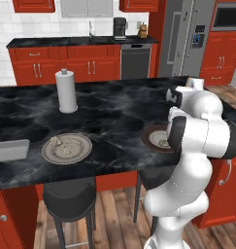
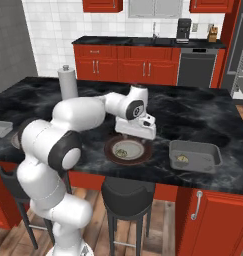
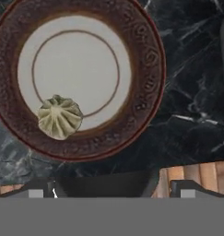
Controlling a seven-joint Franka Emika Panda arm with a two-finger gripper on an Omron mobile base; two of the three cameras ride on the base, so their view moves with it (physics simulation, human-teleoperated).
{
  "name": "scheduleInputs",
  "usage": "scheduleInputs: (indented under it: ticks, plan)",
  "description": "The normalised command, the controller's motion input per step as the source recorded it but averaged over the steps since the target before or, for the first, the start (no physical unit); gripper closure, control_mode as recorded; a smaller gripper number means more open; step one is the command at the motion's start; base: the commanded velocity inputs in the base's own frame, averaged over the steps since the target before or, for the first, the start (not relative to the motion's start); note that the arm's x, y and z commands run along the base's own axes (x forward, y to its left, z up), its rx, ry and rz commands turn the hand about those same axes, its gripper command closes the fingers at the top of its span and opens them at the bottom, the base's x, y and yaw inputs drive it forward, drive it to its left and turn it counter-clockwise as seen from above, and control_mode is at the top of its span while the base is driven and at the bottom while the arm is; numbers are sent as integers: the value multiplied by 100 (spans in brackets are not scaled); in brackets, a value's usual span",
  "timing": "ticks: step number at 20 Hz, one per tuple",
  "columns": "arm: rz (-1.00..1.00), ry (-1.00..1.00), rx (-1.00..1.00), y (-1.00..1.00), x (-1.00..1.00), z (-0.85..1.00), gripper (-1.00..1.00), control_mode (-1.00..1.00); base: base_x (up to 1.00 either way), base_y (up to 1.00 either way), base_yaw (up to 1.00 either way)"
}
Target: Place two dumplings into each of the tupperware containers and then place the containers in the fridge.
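You've got the fridge [image 1: 187,36] standing far back across the kitchen, doors shut as far as I can see, so that leg is a long way off. Nearer, one tupperware container [image 2: 195,155] sits on the island [image 2: 203,117] just beside the brown-rimmed plate [image 2: 128,150], handy for a short carry, and it holds one dumpling [image 2: 182,158]. The other container [image 1: 10,150] waits at the island's far left, beside a grey plate [image 1: 67,148] bearing more dumplings [image 1: 55,141]. Your gripper [image 2: 136,131] hangs right over the brown plate, fingers spread apart, nothing pinched. Below it sits the last dumpling [image 3: 60,117] there: pale, pleated, resting on the plate's inner rim.
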Motion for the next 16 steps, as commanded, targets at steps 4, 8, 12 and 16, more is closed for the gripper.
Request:
scheduleInputs:
  ticks: [4, 8, 12, 16]
  plan:
    - [2, 30, 1, 100, 31, 0, -100, -100, 0, 0, 0]
    - [14, 34, 7, 70, 2, -35, -100, -100, 0, 0, 0]
    - [6, 14, 6, 41, 36, -67, -100, -100, 0, 0, 0]
    - [0, -2, 12, -32, 4, -19, -100, -100, 0, 0, 0]
